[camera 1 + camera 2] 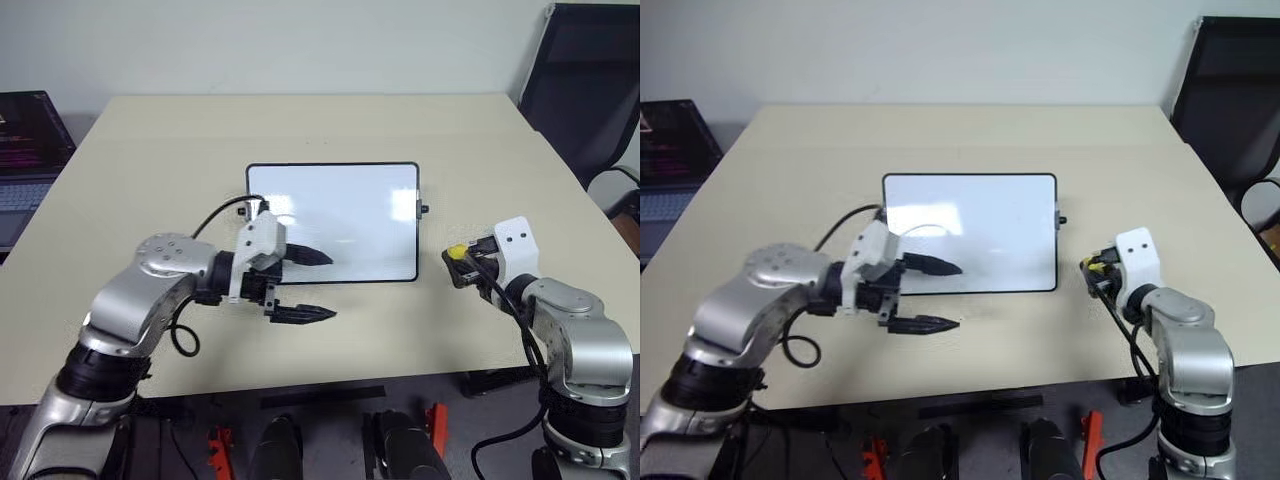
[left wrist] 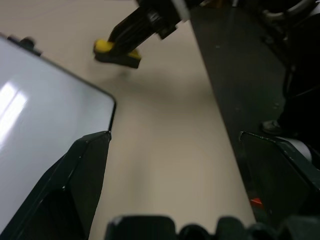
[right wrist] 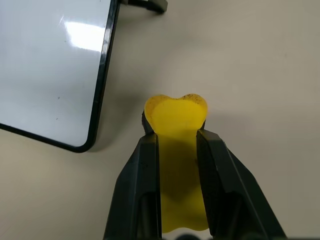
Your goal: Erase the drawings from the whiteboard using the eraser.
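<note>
The whiteboard [image 1: 335, 220] lies flat in the middle of the table, black-framed, with small knobs on its short sides. Its face reads plain white; the drawings are out of view. My left gripper [image 1: 328, 286] is open at the board's near left corner, one finger [image 1: 305, 256] over the board and the other over the table in front of it. My right gripper [image 3: 177, 137] is shut on the yellow eraser [image 3: 176, 117], which hangs over bare table just right of the board's near right corner [image 3: 85, 145]. In the left wrist view the eraser [image 2: 107, 47] appears beyond the board's edge.
The beige table [image 1: 300, 130] has free room on all sides of the board. A laptop [image 1: 25, 150] sits off the table's left side, and a black chair [image 1: 585, 90] stands at the back right. The table's front edge [image 1: 300, 385] runs close below both arms.
</note>
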### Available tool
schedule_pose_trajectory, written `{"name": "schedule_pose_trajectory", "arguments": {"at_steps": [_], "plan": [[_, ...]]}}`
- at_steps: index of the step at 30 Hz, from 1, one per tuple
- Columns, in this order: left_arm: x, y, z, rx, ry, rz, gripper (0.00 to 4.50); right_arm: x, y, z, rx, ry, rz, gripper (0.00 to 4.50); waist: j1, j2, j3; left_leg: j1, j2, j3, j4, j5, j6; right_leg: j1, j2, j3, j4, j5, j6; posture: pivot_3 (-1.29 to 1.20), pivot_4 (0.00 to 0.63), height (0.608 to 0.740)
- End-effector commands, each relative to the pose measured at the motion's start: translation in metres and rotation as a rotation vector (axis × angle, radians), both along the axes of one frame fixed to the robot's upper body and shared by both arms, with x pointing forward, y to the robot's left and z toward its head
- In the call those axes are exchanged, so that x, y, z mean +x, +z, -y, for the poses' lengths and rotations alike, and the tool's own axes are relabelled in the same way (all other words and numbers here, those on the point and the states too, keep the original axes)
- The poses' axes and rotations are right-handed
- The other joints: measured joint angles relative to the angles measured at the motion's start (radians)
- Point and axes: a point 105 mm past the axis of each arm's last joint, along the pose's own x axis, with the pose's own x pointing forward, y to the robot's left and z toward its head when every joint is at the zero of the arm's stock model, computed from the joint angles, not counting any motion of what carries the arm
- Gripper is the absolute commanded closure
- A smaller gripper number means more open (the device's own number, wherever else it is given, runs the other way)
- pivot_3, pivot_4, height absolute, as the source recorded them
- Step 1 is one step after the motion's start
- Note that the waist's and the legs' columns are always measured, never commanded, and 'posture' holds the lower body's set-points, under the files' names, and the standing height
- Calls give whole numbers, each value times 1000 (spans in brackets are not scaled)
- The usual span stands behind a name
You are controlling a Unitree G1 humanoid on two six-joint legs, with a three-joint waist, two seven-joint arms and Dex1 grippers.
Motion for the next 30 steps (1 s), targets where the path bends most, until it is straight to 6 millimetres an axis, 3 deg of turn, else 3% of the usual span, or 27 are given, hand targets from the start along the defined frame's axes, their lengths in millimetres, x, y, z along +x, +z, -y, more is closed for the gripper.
{"name": "schedule_pose_trajectory", "arguments": {"at_steps": [1, 5, 13, 24, 26, 30], "plan": [[3, 11, 18, -10, -96, 41, 0, 3, 0, 13, 29, -60, -2, 3826, 0, 0, 0, 0, 0, 0, 2, 0, 0, 1, 0, 0, 0, 0, 0, 0, 150, 740], [11, 11, 34, -6, -148, 50, 0, 9, -10, 22, 52, -105, -31, 3826, 0, 0, 0, 0, -1, -1, 7, 0, 0, 4, 0, 1, 0, 1, 1, 0, 150, 740], [24, -2, 38, 45, -168, 72, 0, 23, -11, 30, 75, -143, -27, 3826, -5, 0, 0, 0, 0, -3, 7, 0, 0, 4, 2, 1, 1, 2, 2, 0, 150, 740], [36, -3, 28, -2, -38, 109, 0, 31, 2, 27, 91, -122, 43, 93, -3, 1, 0, 0, 0, -3, 7, 0, 0, 4, 2, 1, 2, 4, 7, 0, 150, 740], [43, 2, 20, -47, 61, 123, 0, 28, 18, 20, 89, -78, 113, 38, -3, 1, 0, 0, 0, -4, 7, 0, 0, 4, 2, 1, 2, 4, 7, 0, 150, 740], [50, 8, -10, -165, 340, 136, 0, 8, 42, -16, 105, 116, 237, 38, -6, 1, 0, 0, 0, -4, 7, 0, 0, 4, 2, 1, 2, 5, 8, 0, 150, 740]]}}
